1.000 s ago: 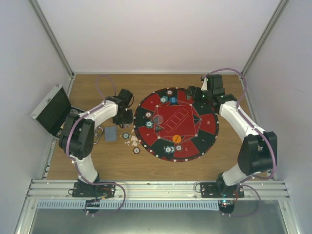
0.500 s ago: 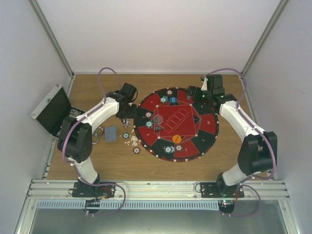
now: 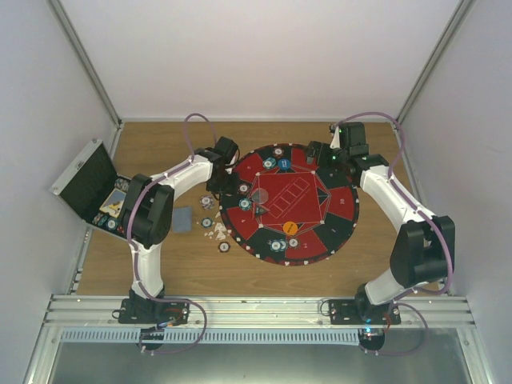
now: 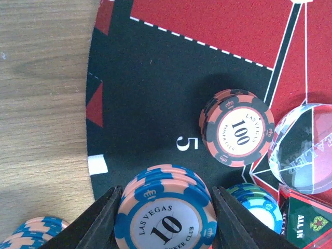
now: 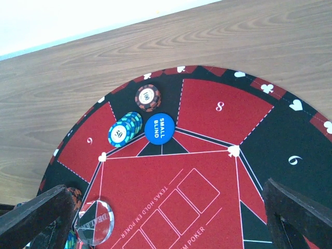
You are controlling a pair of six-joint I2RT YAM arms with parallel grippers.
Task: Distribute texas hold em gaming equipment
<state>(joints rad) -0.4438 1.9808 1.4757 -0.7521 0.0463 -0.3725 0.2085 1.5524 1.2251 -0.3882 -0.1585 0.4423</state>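
Blue chip stack [image 4: 165,224] clenched in left pincer [image 4: 166,197], red 100 chip [image 4: 237,127] just ahead; right pincer [image 5: 166,215] released.

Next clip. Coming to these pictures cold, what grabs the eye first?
The big round red-and-black poker mat fills the middle of the scene. At its left edge the left gripper is clamped on a stack of blue 10 chips, close to a dark red 100 stack by the number 5. The right gripper hangs open over the mat's far side, and a black case lies open at the far left.
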